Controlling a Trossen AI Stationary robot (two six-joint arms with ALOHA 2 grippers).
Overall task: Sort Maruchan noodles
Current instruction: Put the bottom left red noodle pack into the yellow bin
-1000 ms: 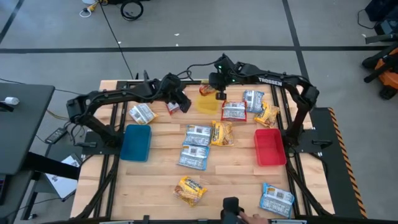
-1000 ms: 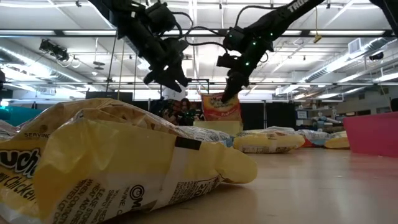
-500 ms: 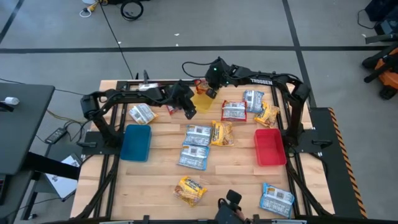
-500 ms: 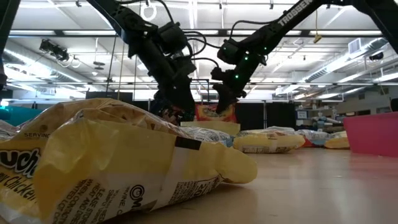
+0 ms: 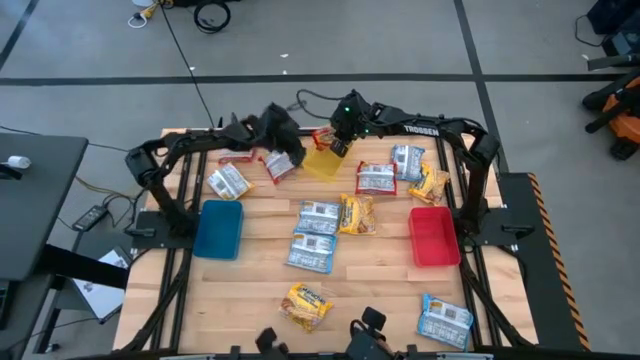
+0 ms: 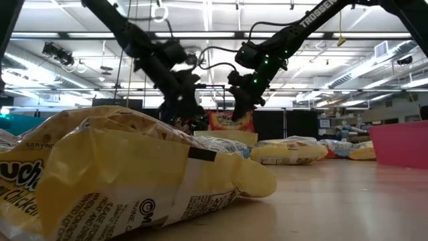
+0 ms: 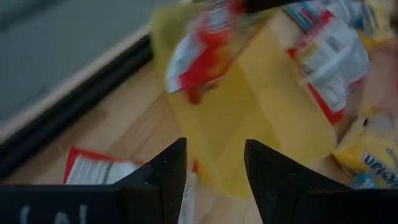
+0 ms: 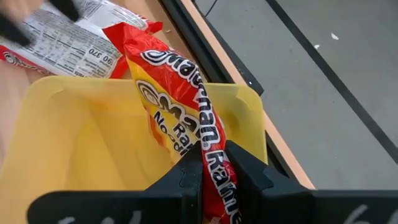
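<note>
The Maruchan noodles are crinkly packets spread over the wooden table. My right gripper (image 8: 214,174) is shut on a red-and-yellow packet (image 8: 180,93) over the yellow bin (image 5: 325,165) at the far middle. My left gripper (image 7: 214,168) stands open, with nothing between its fingers, just left of that bin. It hangs over a red-and-white packet (image 5: 277,167) lying flat on the table. Blue-and-white packets (image 5: 318,217) and yellow packets (image 5: 357,213) lie flat mid-table. My right gripper pinches the red-and-yellow packet between its two fingers, on the packet's two flat faces (image 8: 214,155). The fingers slant down from the table's right side. The packet stands on edge in the hold and hangs into the yellow bin (image 8: 87,143).
A blue bin (image 5: 219,228) stands at the left and a red bin (image 5: 433,237) at the right. More packets lie near the front edge (image 5: 307,306), at the front right (image 5: 445,320) and the far right (image 5: 408,160). Another lies at the far left (image 5: 228,182).
My left gripper has come down toward the table, swung out toward the yellow bin, then back toward the far edge. It has stayed open. My right gripper has sunk a little and rolled, turning its packet a little and lowering it into the yellow bin.
</note>
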